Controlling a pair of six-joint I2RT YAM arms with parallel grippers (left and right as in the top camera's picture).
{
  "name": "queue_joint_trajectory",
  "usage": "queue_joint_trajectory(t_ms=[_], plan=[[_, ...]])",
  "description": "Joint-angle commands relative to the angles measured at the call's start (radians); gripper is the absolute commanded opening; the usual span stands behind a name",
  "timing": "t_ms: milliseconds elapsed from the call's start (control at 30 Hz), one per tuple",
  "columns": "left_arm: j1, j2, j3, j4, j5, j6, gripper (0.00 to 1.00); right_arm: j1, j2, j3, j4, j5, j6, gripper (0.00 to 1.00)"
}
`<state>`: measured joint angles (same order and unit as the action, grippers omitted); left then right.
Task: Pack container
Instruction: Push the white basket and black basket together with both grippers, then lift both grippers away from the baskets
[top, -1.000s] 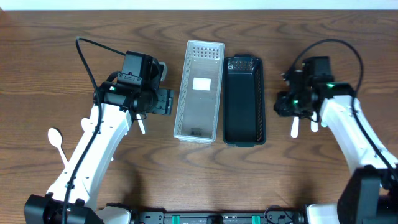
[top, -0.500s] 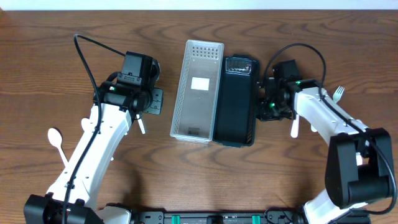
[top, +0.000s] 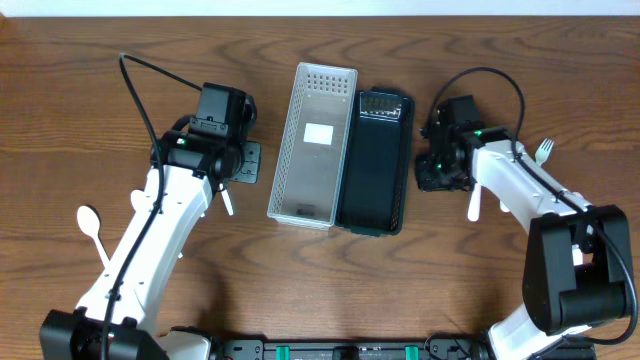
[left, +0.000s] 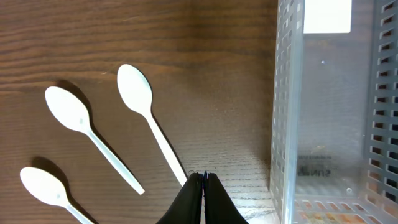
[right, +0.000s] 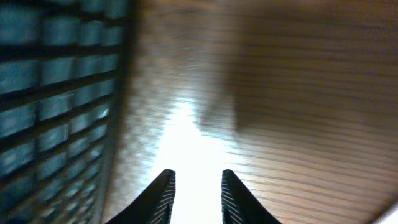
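Note:
A clear perforated container (top: 283, 150) lies mid-table with a black container (top: 375, 170) touching its right side; both are tilted slightly. My left gripper (top: 246, 165) hovers left of the clear container (left: 286, 93). In the left wrist view it (left: 204, 177) is shut with nothing between the tips, right beside the handle end of a white spoon (left: 146, 118). Two more white spoons (left: 87, 130) (left: 46, 190) lie further left. My right gripper (top: 437, 172) sits just right of the black container (right: 56, 93). Its fingers (right: 198, 177) stand apart over bare wood, holding nothing.
A white spoon (top: 90, 222) lies at the far left by the left arm. A white fork (top: 543, 150) and white utensil handles (top: 474, 207) lie to the right, partly under the right arm. Wood shows around the containers.
The left gripper closed. The right arm swung in and pushed the black container left against the clear one; both slid left and tilted, then the right gripper drew slightly away.

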<state>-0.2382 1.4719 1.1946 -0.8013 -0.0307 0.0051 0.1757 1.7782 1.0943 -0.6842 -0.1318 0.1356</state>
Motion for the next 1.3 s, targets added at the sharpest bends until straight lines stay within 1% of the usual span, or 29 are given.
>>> queue_joint_trajectory(t_ms=[0,200,400,667,1000,1133,1200,1233,1267], plan=[[0.004,0.054,0.005,0.016,-0.015,0.025,0.06,-0.043,-0.012,0.020,-0.009,0.057,0.051,0.26],[0.004,0.164,0.003,0.021,0.002,0.024,0.06,-0.064,-0.052,0.021,-0.042,0.058,0.041,0.26],[0.000,0.218,0.003,0.013,0.141,0.024,0.06,-0.064,-0.092,0.021,-0.049,0.057,0.039,0.26],[-0.034,0.225,0.003,-0.068,0.276,0.019,0.06,-0.064,-0.132,0.021,-0.068,0.057,0.027,0.28],[-0.082,0.225,0.003,-0.163,0.285,0.017,0.06,-0.064,-0.137,0.021,-0.072,0.057,0.028,0.28],[-0.076,0.224,0.003,-0.161,0.265,0.017,0.06,-0.064,-0.138,0.021,-0.072,0.057,0.027,0.29],[-0.066,0.222,0.003,-0.150,0.246,0.017,0.06,-0.067,-0.142,0.022,-0.072,0.058,0.027,0.31],[-0.058,0.220,0.003,-0.143,0.243,0.017,0.15,-0.071,-0.145,0.024,-0.075,0.058,0.022,0.35],[-0.048,0.216,0.003,-0.135,0.243,0.017,0.37,-0.077,-0.151,0.029,-0.084,0.065,0.019,0.41]])
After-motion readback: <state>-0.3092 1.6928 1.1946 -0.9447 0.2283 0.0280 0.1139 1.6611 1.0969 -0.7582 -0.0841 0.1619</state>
